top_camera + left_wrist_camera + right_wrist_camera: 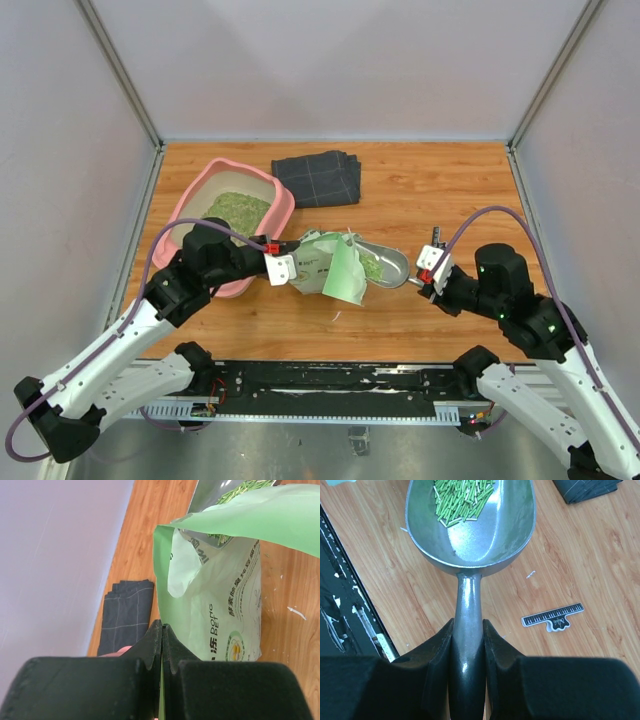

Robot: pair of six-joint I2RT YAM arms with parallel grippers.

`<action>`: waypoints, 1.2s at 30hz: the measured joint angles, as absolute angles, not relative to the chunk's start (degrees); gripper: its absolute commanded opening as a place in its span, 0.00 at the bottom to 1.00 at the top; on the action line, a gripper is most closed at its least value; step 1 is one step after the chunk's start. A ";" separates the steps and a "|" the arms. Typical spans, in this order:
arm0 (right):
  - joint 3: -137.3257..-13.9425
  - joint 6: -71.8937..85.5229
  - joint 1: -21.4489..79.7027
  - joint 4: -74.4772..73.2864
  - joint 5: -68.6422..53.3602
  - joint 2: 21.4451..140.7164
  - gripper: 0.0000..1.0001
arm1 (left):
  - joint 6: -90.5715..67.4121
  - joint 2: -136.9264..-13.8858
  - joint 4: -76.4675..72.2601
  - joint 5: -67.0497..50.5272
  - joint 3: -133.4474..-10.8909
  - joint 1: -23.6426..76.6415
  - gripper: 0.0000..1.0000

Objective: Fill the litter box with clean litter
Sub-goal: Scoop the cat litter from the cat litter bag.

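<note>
The table (450,200) is holding everything within the arms' reach. The litter box (240,166) is sitting at its far left, just beside a folded dark cloth (318,178). A bed of litter (238,210) is lying in the box, though it is not reaching the rim. The left arm (200,265) is lying across the near corner of that box, so I am judging the way in as crowded: a loaded scoop swinging over could be clipping the arm. The bag (325,265) is standing upright mid-table, with its torn flap hanging over the mouth. The left gripper (283,268) is pressing its fingers together on what looks like a thin edge of the film. Such a pinch could be slipping and letting the mouth fold shut. The scoop (470,530) is sitting with its bowl at the bag mouth, and the right gripper (468,630) is clamping its smooth round handle. That handle could be turning in the jaws and tipping the load. Only a small heap of the same litter is sitting at the bowl's far end, so the haul is looking meagre. Any tilt would be scattering it onto the wood, where white flecks (531,573) and a little black bag clip are lying.
</note>
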State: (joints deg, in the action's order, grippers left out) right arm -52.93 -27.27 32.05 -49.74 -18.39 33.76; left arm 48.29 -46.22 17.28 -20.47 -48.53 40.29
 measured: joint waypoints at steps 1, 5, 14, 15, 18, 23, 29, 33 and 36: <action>-53.08 -27.27 32.05 -49.91 -18.26 33.71 0.01 | 48.21 -46.22 17.17 -20.45 -48.53 40.16 0.00; -53.23 -27.24 32.05 -50.24 -17.54 33.26 0.01 | 48.12 -46.22 16.93 -20.47 -48.53 39.79 0.00; -54.85 -27.24 32.05 -51.51 -16.27 32.03 0.01 | 48.16 -46.19 16.78 -20.49 -48.53 39.40 0.00; -54.98 -27.27 32.05 -51.51 -16.25 31.88 0.01 | 48.16 -46.19 16.80 -20.49 -48.53 39.35 0.00; -55.42 -27.29 32.05 -51.99 -15.57 31.31 0.01 | 48.16 -46.17 16.78 -20.62 -48.53 39.27 0.00; -56.88 -27.44 32.05 -52.99 -13.56 30.83 0.01 | 48.16 -46.06 16.82 -20.67 -48.64 39.18 0.00; -59.18 -27.27 32.05 -53.04 -12.78 31.33 0.01 | 48.14 -45.82 16.91 -20.88 -48.80 39.11 0.00; -60.45 -27.00 32.05 -52.71 -12.78 32.80 0.01 | 48.07 -45.34 17.19 -20.91 -48.80 39.11 0.00; -61.63 -26.92 32.05 -52.16 -12.84 34.79 0.01 | 47.48 -44.99 17.28 -20.86 -48.80 39.11 0.00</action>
